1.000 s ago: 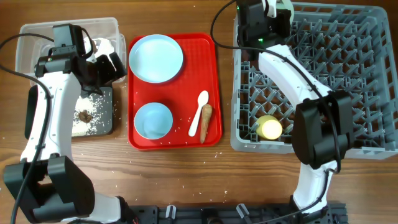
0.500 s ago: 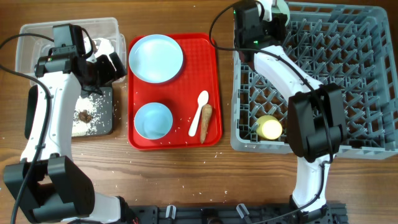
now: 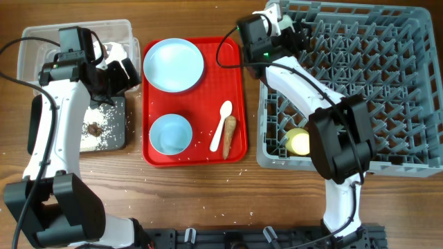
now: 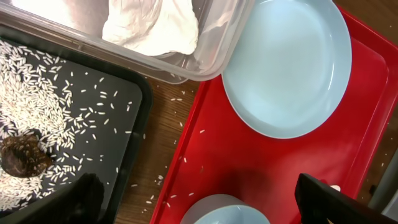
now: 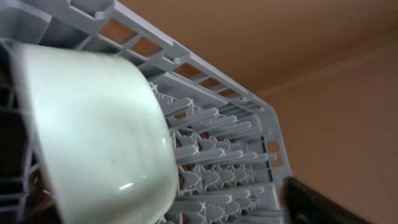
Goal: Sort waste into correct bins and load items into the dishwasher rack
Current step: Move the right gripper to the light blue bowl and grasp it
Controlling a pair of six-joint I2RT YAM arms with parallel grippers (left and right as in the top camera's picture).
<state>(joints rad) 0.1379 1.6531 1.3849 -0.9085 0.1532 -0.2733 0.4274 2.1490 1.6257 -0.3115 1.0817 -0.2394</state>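
Observation:
A pale green bowl (image 5: 93, 124) rests tilted among the pegs at the far left corner of the dishwasher rack (image 3: 415, 166). My right gripper (image 3: 287, 31) is open around it, with a gap between its right finger (image 5: 317, 202) and the bowl. A yellow cup (image 3: 299, 142) lies in the rack's near left corner. My left gripper (image 3: 121, 72) hangs open above the red tray's left edge. Below it are the pale blue plate (image 4: 286, 65) and a pale blue bowl (image 4: 224, 214). A white spoon (image 3: 222, 124) and a brown root piece (image 3: 229, 135) lie on the tray.
The clear tub (image 3: 41, 41) holds a crumpled tissue (image 4: 152, 25). The black tray (image 4: 124, 93) in front of it holds rice grains (image 4: 37, 81) and a dark lump (image 4: 22, 155). The red tray (image 3: 235, 69) lies between bins and rack. Stray rice dots the wood.
My right gripper has slid left along the rack's far edge and opened, letting go of the pale green bowl. The left arm has not moved.

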